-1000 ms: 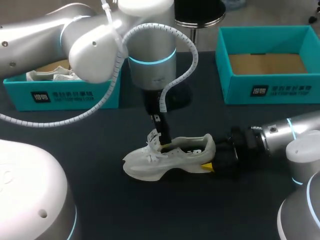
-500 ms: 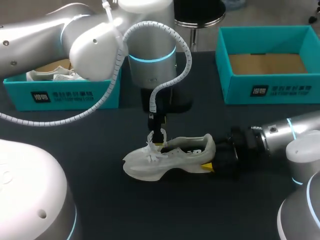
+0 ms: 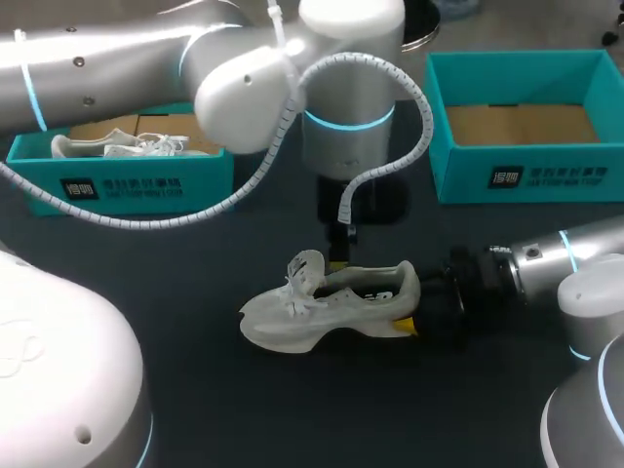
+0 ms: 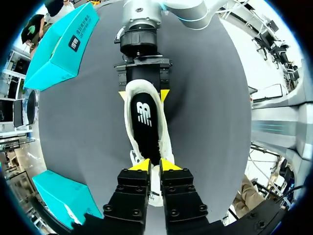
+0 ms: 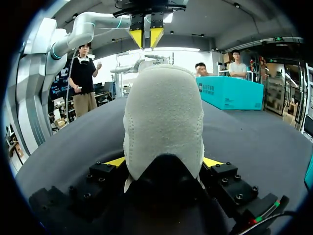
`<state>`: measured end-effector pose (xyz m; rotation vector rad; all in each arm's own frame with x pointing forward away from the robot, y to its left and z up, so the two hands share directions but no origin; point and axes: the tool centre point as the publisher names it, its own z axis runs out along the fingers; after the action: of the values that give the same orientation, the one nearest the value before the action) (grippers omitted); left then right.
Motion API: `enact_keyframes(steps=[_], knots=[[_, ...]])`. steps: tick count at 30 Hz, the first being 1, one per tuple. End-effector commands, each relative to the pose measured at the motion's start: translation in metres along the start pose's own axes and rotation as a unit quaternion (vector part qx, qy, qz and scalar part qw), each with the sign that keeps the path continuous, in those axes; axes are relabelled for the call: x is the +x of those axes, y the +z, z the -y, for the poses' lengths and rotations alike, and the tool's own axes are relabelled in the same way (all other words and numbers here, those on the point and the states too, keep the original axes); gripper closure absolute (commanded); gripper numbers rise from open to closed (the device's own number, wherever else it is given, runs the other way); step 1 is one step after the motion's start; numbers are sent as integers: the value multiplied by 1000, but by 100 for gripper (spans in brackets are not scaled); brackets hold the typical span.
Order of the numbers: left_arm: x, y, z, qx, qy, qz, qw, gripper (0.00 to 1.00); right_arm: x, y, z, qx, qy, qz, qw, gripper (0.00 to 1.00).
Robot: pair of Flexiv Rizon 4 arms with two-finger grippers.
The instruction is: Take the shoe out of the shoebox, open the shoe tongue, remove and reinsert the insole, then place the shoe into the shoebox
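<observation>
From above, the shoe (image 3: 331,304) is lying on the tabletop (image 3: 146,292), out of the empty shoebox (image 3: 517,180), tongue lifted; the left wrist view is showing the left jaws nearly shut, empty, over the insole (image 4: 145,125), seemingly not yet pulled; the right wrist view is showing the right jaws clamping the heel (image 5: 164,122).

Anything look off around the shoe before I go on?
Nothing stands out. The shoe stands upright on the table, heel clamped in the right gripper. Its tongue sticks up and forward, as the job wants. The insole lies flat inside.
</observation>
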<state>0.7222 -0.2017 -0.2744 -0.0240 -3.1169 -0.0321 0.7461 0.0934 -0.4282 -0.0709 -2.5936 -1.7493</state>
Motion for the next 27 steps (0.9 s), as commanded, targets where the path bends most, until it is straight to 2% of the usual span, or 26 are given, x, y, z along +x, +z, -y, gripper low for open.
enact_keyframes(steps=[1,15,27], knots=[[-1,19,21,-34,-8,-7,999,100,0,5,4,1,0,1,1000,100],[-4,48,25,-36,-32,-18,999,100,0,5,4,1,0,1,1000,100],[-5,75,32,-42,-41,-3,998,100,0,5,4,1,0,1,1000,100]])
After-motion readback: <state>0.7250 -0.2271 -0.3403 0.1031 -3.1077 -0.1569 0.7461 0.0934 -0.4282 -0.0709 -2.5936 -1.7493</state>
